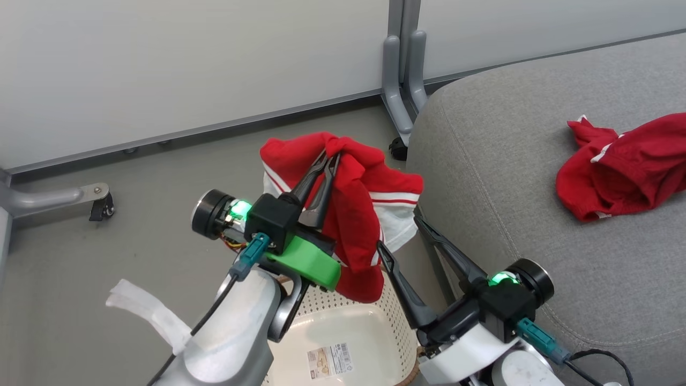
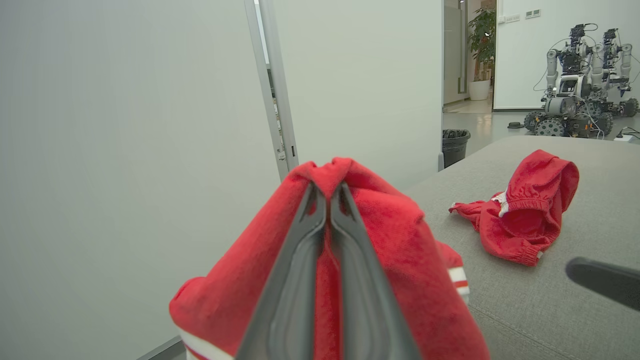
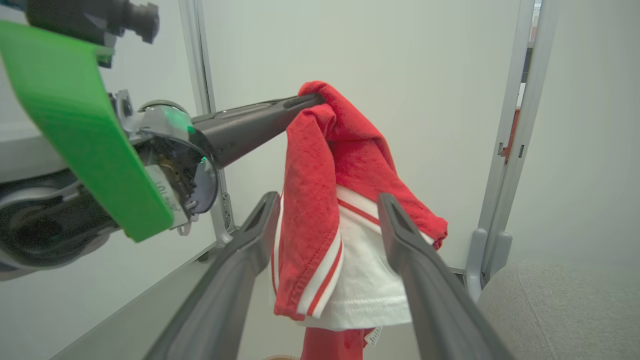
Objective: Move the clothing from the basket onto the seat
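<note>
Clothing (image 1: 353, 225) hangs red with white, red-striped panels.

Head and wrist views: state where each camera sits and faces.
Head view: on the head, facing down at basket and seat; left claw shut on the striped garment, right claw open.
Left wrist view: along its own shut claw, toward the seat and second garment.
Right wrist view: through its own open claw, at the hanging striped garment and left claw.
Shared: all three show the striped garment; head and left wrist, the second garment.
</note>
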{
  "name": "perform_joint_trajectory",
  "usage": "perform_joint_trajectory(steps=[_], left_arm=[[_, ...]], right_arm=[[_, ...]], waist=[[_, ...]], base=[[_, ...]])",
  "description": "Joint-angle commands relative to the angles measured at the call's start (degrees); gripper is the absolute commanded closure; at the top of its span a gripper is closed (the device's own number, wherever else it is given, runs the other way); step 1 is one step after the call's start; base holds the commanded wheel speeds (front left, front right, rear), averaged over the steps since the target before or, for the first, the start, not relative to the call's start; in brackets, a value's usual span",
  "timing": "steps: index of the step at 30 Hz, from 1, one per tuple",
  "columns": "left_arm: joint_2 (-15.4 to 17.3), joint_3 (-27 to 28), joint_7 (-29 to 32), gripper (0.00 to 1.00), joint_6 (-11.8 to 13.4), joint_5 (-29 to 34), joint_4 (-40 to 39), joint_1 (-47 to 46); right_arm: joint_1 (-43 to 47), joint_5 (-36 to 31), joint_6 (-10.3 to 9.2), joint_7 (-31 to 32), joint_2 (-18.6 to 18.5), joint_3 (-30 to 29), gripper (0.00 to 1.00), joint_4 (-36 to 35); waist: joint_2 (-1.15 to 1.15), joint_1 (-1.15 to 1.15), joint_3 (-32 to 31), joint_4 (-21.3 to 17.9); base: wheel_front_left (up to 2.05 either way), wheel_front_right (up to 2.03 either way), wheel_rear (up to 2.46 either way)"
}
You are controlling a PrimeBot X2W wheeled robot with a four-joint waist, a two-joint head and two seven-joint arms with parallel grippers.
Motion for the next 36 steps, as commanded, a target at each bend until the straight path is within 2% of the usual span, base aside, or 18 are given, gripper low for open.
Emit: perform_joint_trajectory(steps=[1, 10, 14, 15, 16, 22, 36], left_arm=[[-0.36, -0.72, 0.1, 1.0, -0.44, 0.17, 0.33, -1.46], [-1.59, -7.27, 1.77, 1.0, -1.89, -1.73, 0.32, -5.28], [-1.68, -9.88, 2.49, 1.0, -1.67, -3.14, -0.1, -6.25], [-1.7, -10.47, 2.67, 1.0, -1.55, -3.56, -0.25, -6.37], [-1.71, -11.15, 2.89, 1.0, -1.56, -4.17, -0.38, -6.45], [-1.7, -13.94, 3.63, 1.0, -1.07, -6.0, 0.37, -7.15], [-1.72, -15.78, 3.34, 1.0, -0.35, -7.95, 1.78, -8.39]], right_arm=[[-1.19, -0.3, -0.09, -0.17, 0.15, -0.05, 0.0, 0.91], [-4.92, -1.34, -0.09, -0.17, 1.69, -2.46, 0.0, 7.19], [-5.55, -1.34, -0.09, -0.17, 1.98, -3.04, 0.0, 9.42], [-5.54, -1.32, -0.08, -0.17, 2.02, -2.73, 0.69, 9.81], [-5.61, -1.37, -0.09, -0.17, 2.0, -2.65, 1.0, 10.05], [-4.28, -0.88, -0.09, -0.17, 1.6, -3.07, 1.0, 9.22], [-4.06, -0.62, -0.09, -0.17, 1.1, -4.34, 1.0, 8.7]], waist=[[0.0, 0.01, 0.19, -0.11], [0.0, 0.01, 0.45, -0.12], [0.0, 0.01, 0.46, 0.07], [0.0, 0.01, 0.46, 0.12], [0.0, 0.01, 0.47, 0.18], [0.0, 0.01, 0.57, 0.43], [0.0, 0.01, 0.98, 0.26]], base=[[0.0, 0.0, 0.0], [0.0, 0.0, 0.0], [0.0, 0.0, 0.0], [0.0, 0.0, 0.0], [0.0, 0.0, 0.0], [0.0, 0.0, 0.0], [0.0, 0.0, 0.0]])
